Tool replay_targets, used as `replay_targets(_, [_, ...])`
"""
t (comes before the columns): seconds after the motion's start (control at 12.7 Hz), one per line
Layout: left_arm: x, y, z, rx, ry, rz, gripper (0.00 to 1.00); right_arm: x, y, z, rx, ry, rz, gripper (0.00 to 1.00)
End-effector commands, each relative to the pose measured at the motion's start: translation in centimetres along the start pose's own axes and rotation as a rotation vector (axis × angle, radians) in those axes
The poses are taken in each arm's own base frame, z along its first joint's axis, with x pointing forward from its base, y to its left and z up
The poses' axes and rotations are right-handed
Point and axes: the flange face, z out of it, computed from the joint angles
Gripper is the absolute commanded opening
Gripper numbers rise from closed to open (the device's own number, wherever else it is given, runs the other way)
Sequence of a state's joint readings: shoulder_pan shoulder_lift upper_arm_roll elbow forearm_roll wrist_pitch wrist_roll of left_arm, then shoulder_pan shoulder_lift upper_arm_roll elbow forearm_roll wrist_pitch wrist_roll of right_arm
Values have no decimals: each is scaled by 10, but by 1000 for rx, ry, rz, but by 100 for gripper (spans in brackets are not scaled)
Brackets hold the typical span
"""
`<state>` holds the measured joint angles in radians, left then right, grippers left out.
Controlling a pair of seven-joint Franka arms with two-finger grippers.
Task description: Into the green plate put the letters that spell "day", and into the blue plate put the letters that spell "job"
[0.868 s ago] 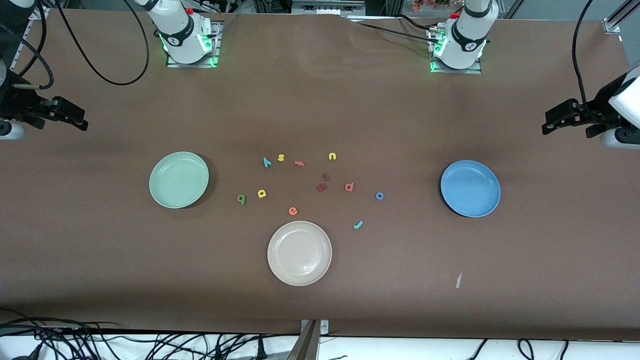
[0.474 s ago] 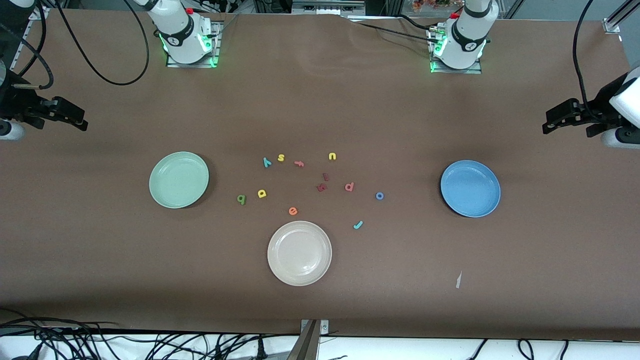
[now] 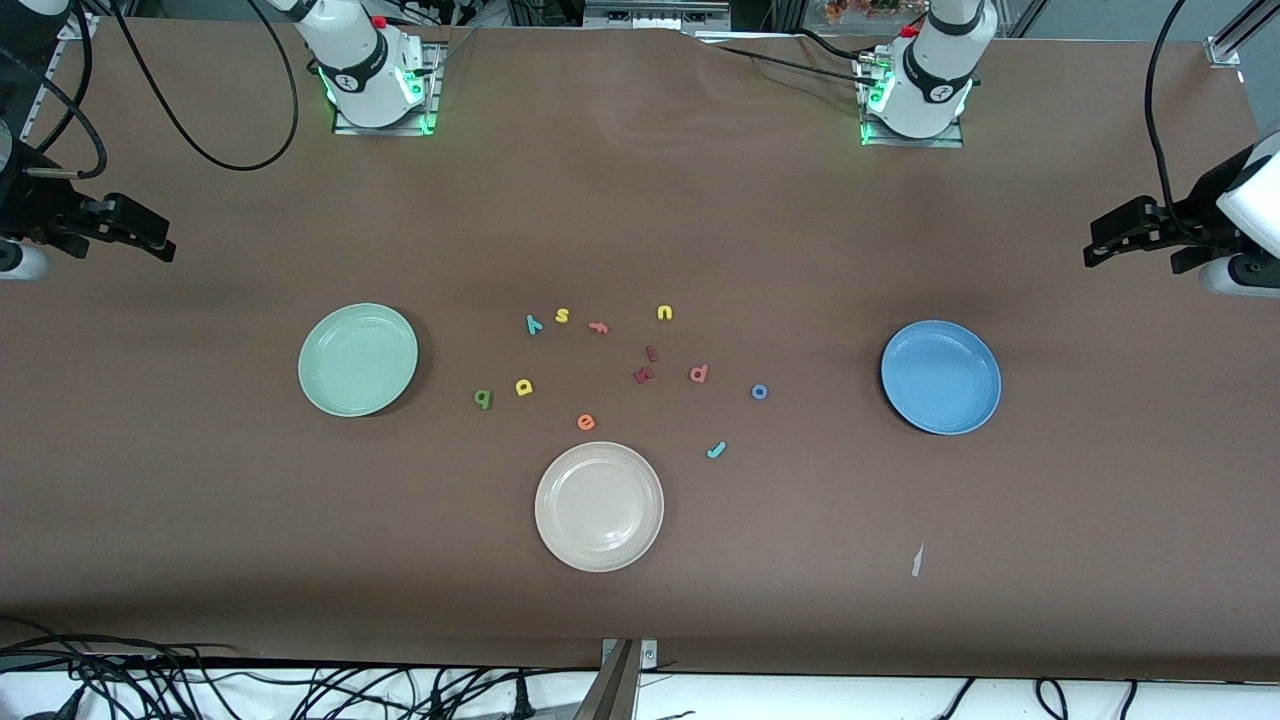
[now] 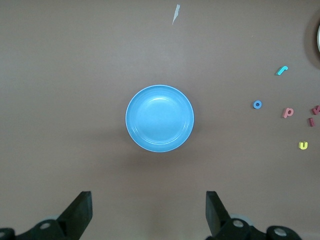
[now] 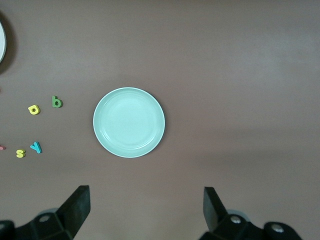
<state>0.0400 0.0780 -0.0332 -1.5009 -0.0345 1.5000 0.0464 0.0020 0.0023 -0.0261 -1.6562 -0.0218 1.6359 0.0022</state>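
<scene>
While both arms wait raised at table ends, left gripper (image 4: 149, 215) released, over bare brown table (image 3: 640, 200) at left arm's end; right gripper (image 5: 145, 212) released, at right arm's end. Round mid-blue plate (image 3: 941, 377) and round pale mint-green plate (image 3: 358, 359) hold nothing. Between plates on table: dark green b (image 3: 483, 399) just beside yellow a (image 3: 524, 387); teal y (image 3: 533, 323); pinkish-red p (image 3: 698, 374), blue ring o (image 3: 759, 392), teal hook j (image 3: 716, 450). Cream-white plate (image 3: 599, 506) nearest camera

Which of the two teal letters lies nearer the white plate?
The hook-shaped j; it lies close to the white plate, while the teal y sits farther up.
</scene>
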Motion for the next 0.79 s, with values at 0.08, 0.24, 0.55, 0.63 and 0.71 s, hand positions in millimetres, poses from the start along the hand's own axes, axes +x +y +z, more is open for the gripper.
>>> replay_targets(0.08, [-2, -1, -1, 28, -9, 20, 100, 2, 1, -7, 8, 7, 10, 100])
replay_targets(0.24, [-2, -1, -1, 30, -9, 21, 100, 3, 1, -6, 9, 9, 8, 100])
replay_targets(0.55, [-2, -1, -1, 30, -9, 20, 100, 5, 1, -3, 12, 9, 8, 100])
replay_targets(0.63, [-2, -1, -1, 30, -9, 20, 100, 6, 1, -4, 12, 10, 8, 100])
replay_targets(0.71, [-2, 0, -1, 30, -9, 21, 100, 5, 2, -3, 12, 9, 10, 100])
